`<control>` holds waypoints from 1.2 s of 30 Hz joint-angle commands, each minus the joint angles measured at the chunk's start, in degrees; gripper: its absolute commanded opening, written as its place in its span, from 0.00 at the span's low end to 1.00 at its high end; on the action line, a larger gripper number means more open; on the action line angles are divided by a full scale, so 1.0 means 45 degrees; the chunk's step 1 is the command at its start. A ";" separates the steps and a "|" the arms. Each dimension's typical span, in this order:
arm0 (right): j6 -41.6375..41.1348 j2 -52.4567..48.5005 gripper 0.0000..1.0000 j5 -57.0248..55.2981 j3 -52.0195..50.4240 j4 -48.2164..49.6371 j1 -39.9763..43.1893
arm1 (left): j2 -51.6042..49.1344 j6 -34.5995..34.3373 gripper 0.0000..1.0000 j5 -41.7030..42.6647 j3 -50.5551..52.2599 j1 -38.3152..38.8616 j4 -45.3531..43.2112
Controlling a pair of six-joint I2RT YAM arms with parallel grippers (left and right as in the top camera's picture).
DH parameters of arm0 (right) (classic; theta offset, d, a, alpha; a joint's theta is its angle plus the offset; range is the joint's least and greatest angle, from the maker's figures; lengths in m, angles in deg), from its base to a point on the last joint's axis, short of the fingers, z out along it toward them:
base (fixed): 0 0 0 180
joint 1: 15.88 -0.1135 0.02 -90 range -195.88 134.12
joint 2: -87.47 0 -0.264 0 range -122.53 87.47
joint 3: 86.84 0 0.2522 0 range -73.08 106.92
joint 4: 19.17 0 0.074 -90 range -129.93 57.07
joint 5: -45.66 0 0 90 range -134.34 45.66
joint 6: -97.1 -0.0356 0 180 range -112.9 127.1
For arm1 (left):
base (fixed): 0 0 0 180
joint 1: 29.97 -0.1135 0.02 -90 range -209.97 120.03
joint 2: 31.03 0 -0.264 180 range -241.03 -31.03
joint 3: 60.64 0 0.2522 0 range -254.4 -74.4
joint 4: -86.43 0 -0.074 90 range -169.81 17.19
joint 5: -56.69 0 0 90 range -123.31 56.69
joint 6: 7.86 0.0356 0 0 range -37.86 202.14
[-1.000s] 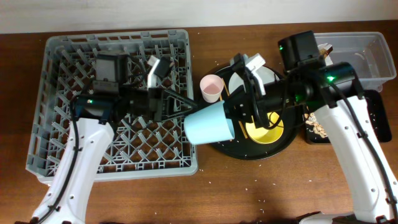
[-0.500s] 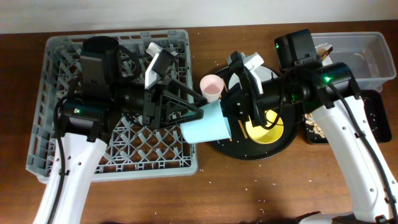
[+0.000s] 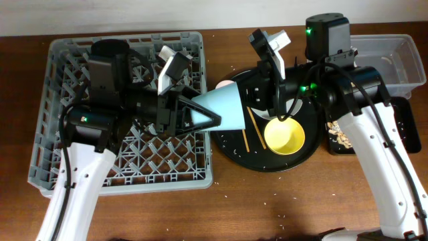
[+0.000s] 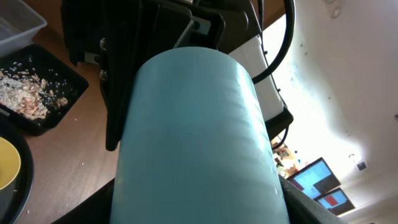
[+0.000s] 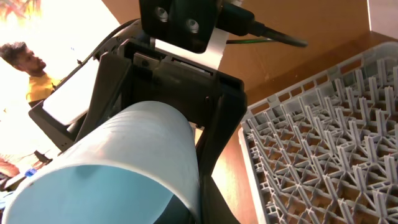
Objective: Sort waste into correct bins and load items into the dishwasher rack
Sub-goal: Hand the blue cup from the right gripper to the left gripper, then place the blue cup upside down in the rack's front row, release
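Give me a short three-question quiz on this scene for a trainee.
1. True or false: the yellow bowl sits on the round black tray.
2. The light blue cup is: A on the table; B in the air between the left gripper and right gripper; C inside the clear tub.
3. What colour is the shallow tray holding the food scraps?
Key: 1 true; 2 B; 3 black.
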 commanded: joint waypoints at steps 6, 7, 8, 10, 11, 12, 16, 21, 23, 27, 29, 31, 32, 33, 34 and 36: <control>-0.0267 -0.0053 0.89 -0.0151 0.0155 -0.0631 0.0238 | 0.0068 0.0073 0.48 -0.1078 -0.0131 -0.0015 -0.0665; -0.0257 0.0024 0.98 -0.0840 0.0160 -0.0826 0.0350 | 0.0107 0.0073 0.47 -0.1559 -0.0131 -0.0160 -0.0651; -0.0267 0.0155 0.98 -0.2171 0.0160 -0.1088 0.0447 | 0.0189 0.0073 0.45 -0.2050 -0.0131 -0.0379 -0.0641; -0.0831 0.0729 0.98 -0.5853 0.0160 -0.1987 0.0534 | 0.0593 0.0243 0.43 -0.4537 -0.0131 -0.1078 0.0423; -0.0835 0.0889 0.98 -0.6543 0.0160 -0.2244 0.0510 | 0.0753 0.0427 0.43 -0.5659 -0.0131 -0.1268 0.1059; -0.0874 0.1098 0.99 -0.7266 0.0160 -0.2691 0.0505 | 0.0952 0.0646 0.42 -0.7203 -0.0131 -0.1447 0.1957; -0.0918 0.1137 0.99 -0.8364 0.0155 -0.4226 0.0505 | 0.1617 0.0559 0.39 -1.4717 -0.0131 -0.1564 0.5804; -0.0918 0.1005 0.98 -0.9544 0.0155 -0.4726 0.0505 | 0.0942 0.0005 0.39 -1.8433 0.0092 -0.1549 0.9510; -0.0918 0.1005 0.98 -0.9622 0.0155 -0.4784 0.0505 | 0.0418 -0.0262 0.39 -1.8447 0.0695 -0.1549 0.9976; -0.0918 0.1005 0.98 -0.9622 0.0155 -0.4833 0.0505 | -0.0529 -0.0695 0.39 -1.8496 0.2744 -0.1549 0.9500; -0.0918 0.1005 0.99 -0.9627 0.0155 -0.4828 0.0505 | -0.0811 -0.0699 0.36 -1.8821 0.3065 -0.1554 0.9316; -0.0918 0.1005 0.98 -0.9632 0.0155 -0.4828 0.0505 | -0.0801 -0.0850 0.36 -1.9093 0.2934 -0.1719 0.9311; -0.0918 0.1005 0.98 -0.9680 0.0155 -0.4823 0.0505 | -0.0801 -0.0845 0.36 -1.9093 0.2812 -0.1928 0.9350; -0.0918 0.1001 0.99 -0.9763 0.0155 -0.4823 0.0505 | -0.0801 -0.0835 0.36 -1.9103 0.2769 -0.2137 0.9364; -0.0923 0.0996 0.98 -0.9884 0.0155 -0.4828 0.0505 | -0.0801 -0.0831 0.36 -1.9108 0.2769 -0.2390 0.9379; -0.0923 0.0996 0.98 -0.9957 0.0155 -0.4828 0.0505 | -0.0806 -0.0831 0.36 -1.9254 0.2769 -0.2875 0.9292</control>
